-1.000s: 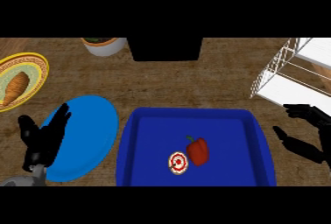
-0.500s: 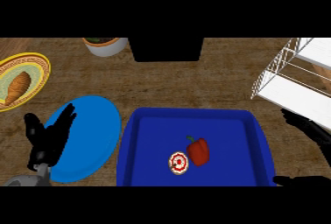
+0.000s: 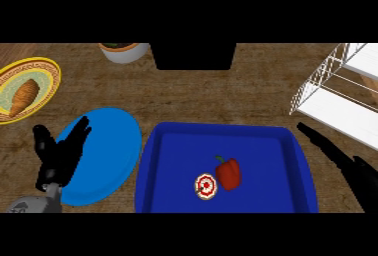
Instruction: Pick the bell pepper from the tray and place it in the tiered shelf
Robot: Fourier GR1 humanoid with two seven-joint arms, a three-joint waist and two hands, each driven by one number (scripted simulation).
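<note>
A red bell pepper point(image 3: 228, 173) lies in the middle of the blue tray point(image 3: 168, 150), beside a small round red-and-white target mark point(image 3: 206, 185). The white wire tiered shelf point(image 3: 336, 95) stands at the far right. My right hand point(image 3: 339, 160) is open at the tray's right rim, its straight fingers pointing up-left toward the shelf's foot, apart from the pepper. My left hand point(image 3: 59, 157) rests open with fingers up over the left side of a blue plate point(image 3: 111, 145).
A yellow-rimmed plate point(image 3: 40, 75) holding a brown bread piece point(image 3: 22, 96) sits at the far left. A pot point(image 3: 124, 51) stands at the back, next to a black block point(image 3: 194, 56). Wooden counter shows between tray and shelf.
My right hand has swung from beside the tray's right edge, lowered and stretched its fingers out up-left along the rim. The view shifted slightly. The left hand stays about the same.
</note>
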